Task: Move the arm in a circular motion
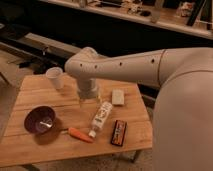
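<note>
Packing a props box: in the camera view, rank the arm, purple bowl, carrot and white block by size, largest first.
arm, close to the camera, gripper over the table middle
purple bowl
carrot and white block: too alike to rank

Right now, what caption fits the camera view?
Off-white arm reaches over the wooden table, gripper hanging near its middle among a cup, bowl, carrot and bottle.

High near view: claw over table
</note>
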### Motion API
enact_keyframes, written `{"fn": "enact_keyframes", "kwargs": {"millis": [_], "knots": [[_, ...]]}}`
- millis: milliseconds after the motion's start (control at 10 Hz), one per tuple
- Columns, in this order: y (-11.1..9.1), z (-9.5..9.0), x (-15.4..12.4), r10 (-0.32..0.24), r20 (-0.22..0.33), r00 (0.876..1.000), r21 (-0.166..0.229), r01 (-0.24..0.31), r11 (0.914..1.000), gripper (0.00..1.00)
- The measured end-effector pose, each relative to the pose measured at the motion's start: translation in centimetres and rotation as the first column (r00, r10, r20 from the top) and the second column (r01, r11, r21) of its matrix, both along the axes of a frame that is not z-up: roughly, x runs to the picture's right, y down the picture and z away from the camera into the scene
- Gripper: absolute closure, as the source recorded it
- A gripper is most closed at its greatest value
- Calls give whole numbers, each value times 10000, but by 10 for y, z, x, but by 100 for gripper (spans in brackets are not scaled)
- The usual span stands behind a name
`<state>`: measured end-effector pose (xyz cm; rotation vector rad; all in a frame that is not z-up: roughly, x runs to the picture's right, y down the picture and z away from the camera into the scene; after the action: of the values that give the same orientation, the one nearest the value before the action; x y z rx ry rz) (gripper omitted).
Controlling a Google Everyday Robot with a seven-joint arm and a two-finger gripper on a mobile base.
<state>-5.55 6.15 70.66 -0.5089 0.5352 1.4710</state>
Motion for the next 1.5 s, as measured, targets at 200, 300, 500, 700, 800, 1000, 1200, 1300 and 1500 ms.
{"fn": "enact_keyframes", "kwargs": {"millis": [200,300,500,700,800,1000,1200,1300,1500], "knots": [[-23,10,4,-87,-3,10000,209,87,9997,35],[-35,18,4,-162,52,9999,280,160,9995,35],[-60,42,-12,-303,384,9988,373,288,9989,35],[-78,66,-41,-543,833,9950,351,515,9981,35],[-84,73,-55,-650,1027,9926,330,619,9975,35],[-88,85,-84,-892,1414,9859,225,869,9960,35],[-83,88,-108,-1063,1714,9794,83,1065,9943,35],[-72,85,-129,-1184,2006,9725,-98,1229,9924,35],[-51,72,-156,-1255,2467,9609,-414,1399,9893,35]]}}
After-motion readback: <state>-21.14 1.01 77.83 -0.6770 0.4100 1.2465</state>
